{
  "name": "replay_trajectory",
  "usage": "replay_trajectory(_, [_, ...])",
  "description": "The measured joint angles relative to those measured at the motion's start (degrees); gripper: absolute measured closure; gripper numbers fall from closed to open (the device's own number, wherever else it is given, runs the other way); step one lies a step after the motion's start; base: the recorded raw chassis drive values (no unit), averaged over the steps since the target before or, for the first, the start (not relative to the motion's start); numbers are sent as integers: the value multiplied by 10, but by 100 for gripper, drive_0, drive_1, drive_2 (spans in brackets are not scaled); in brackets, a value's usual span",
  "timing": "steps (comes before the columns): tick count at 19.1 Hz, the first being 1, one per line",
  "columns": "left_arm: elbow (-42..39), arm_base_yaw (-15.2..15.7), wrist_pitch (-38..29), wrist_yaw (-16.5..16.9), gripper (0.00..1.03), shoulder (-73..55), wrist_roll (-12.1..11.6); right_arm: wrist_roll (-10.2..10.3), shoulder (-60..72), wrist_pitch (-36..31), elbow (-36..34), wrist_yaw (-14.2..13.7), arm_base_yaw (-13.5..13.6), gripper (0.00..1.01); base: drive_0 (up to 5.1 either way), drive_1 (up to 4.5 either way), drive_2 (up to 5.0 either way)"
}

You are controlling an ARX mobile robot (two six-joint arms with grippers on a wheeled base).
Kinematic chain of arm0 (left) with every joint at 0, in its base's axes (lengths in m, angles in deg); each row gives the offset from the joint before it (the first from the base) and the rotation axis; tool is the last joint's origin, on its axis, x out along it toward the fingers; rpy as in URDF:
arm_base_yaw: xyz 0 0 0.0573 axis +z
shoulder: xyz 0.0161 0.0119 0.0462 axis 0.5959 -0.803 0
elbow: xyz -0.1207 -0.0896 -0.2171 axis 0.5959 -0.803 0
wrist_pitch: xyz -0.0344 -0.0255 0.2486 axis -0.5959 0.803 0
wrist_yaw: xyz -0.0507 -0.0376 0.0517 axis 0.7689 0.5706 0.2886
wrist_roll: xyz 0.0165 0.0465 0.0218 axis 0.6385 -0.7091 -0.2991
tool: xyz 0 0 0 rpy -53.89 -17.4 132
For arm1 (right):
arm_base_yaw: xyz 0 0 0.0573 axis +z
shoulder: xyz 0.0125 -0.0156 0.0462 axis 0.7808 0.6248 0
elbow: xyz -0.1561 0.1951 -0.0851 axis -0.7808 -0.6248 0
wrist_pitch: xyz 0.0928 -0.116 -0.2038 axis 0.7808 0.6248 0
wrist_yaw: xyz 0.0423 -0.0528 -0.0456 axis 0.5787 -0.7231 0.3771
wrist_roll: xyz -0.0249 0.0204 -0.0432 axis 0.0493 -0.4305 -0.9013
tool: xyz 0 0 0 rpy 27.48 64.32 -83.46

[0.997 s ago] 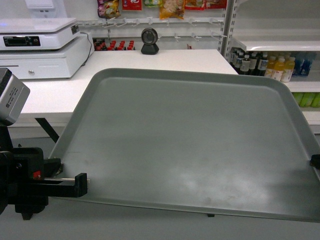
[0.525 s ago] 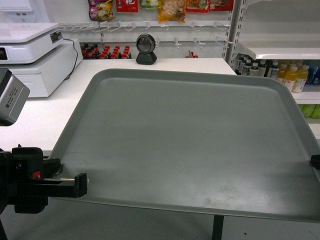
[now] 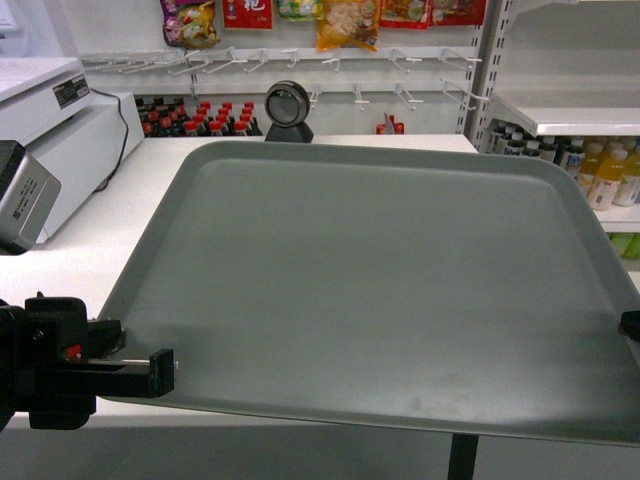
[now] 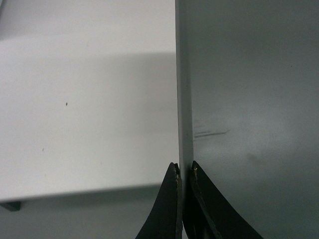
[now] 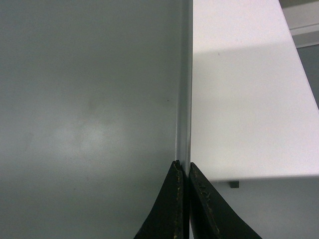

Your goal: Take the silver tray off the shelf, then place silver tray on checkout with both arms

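The left gripper [image 4: 182, 172] and right gripper [image 5: 183, 167] are clamped on the big flat grey-green metal tray [image 3: 380, 290] between them, which has been carried further over the wide white checkout counter [image 3: 110, 225], ready for lowering.

White checkout counter [image 3: 120, 215], black round-headed scanner [image 3: 287, 108] at back, white register [image 3: 60, 140] on left

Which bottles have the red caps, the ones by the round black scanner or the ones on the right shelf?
The dark bottles in a row behind the counter, left of the scanner, have red caps. The shelf bottles on the right are dark and yellow drinks with pale caps.
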Motion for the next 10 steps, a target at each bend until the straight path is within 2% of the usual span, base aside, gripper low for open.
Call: replay_trajectory(10, [0, 0, -2, 0, 100, 0, 0, 0, 0, -3, 0, 0, 0, 99, -10, 413, -433])
